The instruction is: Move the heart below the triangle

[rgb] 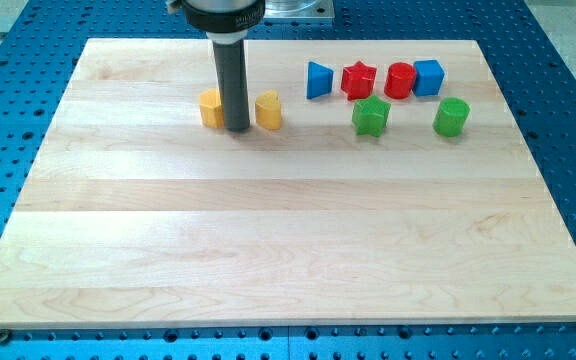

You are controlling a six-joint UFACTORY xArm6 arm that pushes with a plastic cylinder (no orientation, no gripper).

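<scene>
The yellow heart [269, 110] lies on the wooden board [268, 240] near the view's top, left of centre. The blue triangle [318, 80] lies up and to the right of it, with a small gap between them. My tip [236, 129] rests on the board between the heart on its right and a second yellow block [211, 108] on its left, close to both. The second block's shape is hard to make out. The rod hides part of its right edge.
To the right of the triangle, a red star [359, 80], a red rounded block [400, 80] and a blue cube [428, 77] stand in a row. Below them lie a green star [370, 116] and a green cylinder [451, 117].
</scene>
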